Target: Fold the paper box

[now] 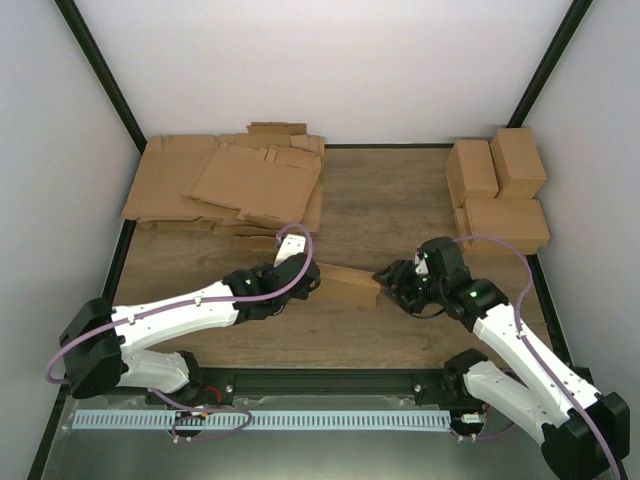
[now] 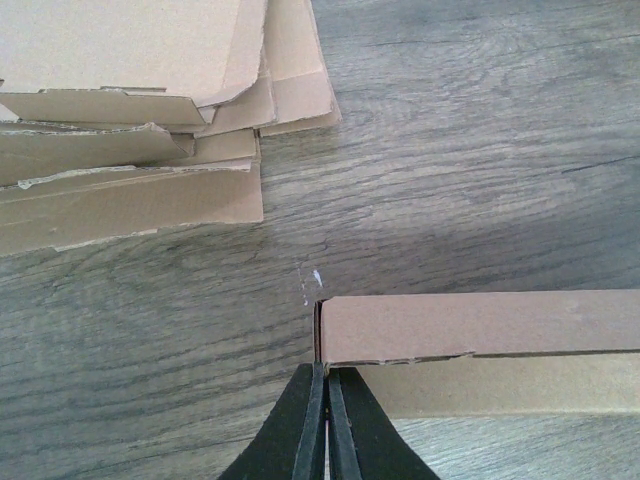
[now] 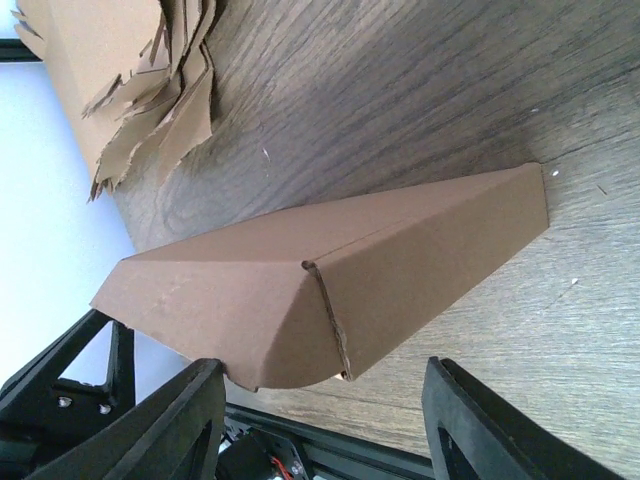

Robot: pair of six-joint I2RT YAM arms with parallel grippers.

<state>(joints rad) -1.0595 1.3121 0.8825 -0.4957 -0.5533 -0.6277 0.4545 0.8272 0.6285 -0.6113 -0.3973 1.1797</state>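
Note:
The paper box [image 1: 345, 285] is held up above the middle of the table, an oblong brown shape with creased panels. My left gripper [image 1: 310, 278] is at its left end. In the left wrist view that gripper [image 2: 327, 400] is shut, its fingers pinching the thin end wall at the corner of the box [image 2: 480, 325]. My right gripper [image 1: 385, 285] is at the box's right end. In the right wrist view it [image 3: 325, 420] stands open, one finger [image 3: 170, 420] on each side of the rounded end flap of the box [image 3: 300, 290], touching neither side.
A stack of flat notched cardboard sheets [image 1: 230, 185] lies at the back left, also in the left wrist view [image 2: 120, 150] and the right wrist view [image 3: 130, 80]. Three folded boxes [image 1: 500, 190] sit at the back right. A black rail [image 1: 320, 380] runs along the table's near edge.

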